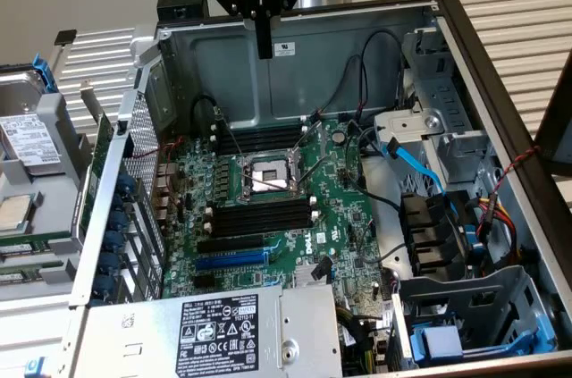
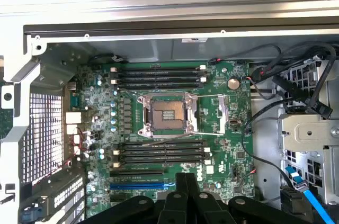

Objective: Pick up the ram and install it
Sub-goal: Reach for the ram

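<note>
My gripper [image 1: 264, 46] hangs shut with nothing in it, high over the back wall of the open computer case [image 1: 500, 119]. In the wrist view its dark fingers [image 2: 180, 195] are pressed together above the motherboard [image 2: 233, 128]. Long thin green boards, seemingly the ram [image 1: 101, 163], sit in grey holders outside the case wall at the exterior view's left, far from the gripper. Black memory slots [image 1: 264, 217] lie in front of the CPU socket [image 1: 266, 174], and more [image 1: 259, 138] behind it. The same slots [image 2: 159, 152] look empty from the wrist.
A blue expansion slot [image 1: 231, 260] runs below the memory slots. The power supply [image 1: 223, 333] lies at the case's front. Black and blue cables [image 1: 416, 168] and drive cages [image 1: 447, 306] crowd the exterior view's right. A hard drive [image 1: 27, 141] lies on a tray at the left.
</note>
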`<state>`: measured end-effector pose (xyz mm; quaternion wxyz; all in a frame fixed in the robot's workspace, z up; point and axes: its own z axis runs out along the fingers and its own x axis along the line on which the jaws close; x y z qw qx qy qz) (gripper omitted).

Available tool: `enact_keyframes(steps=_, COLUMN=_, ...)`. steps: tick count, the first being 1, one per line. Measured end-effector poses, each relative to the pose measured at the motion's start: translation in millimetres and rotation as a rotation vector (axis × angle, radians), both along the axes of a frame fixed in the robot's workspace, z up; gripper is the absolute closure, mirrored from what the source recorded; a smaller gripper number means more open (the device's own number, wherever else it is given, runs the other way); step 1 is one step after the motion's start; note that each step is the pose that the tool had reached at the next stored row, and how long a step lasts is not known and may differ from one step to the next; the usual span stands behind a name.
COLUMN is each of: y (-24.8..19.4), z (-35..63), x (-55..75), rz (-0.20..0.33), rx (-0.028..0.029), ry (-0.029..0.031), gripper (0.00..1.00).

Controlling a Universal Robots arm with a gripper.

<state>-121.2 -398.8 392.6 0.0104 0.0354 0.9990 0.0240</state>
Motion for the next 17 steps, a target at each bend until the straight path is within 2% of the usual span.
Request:
enact_keyframes(steps=4, y=-0.1, z=0.0, x=-0.5, rz=0.0, rx=0.0, ry=0.0, gripper=0.89)
enact_keyframes(steps=7, y=-1.4, z=0.0, x=-6.1, rz=0.0, rx=0.0, ry=0.0, gripper=0.89)
enact_keyframes(steps=11, y=-5.2, z=0.0, x=-19.7, rz=0.0, rx=0.0001, ry=-0.0004, gripper=0.89)
enact_keyframes(steps=17, y=-13.3, z=0.0, x=-40.7, rz=0.0, rx=0.0001, ry=-0.0003, gripper=0.89)
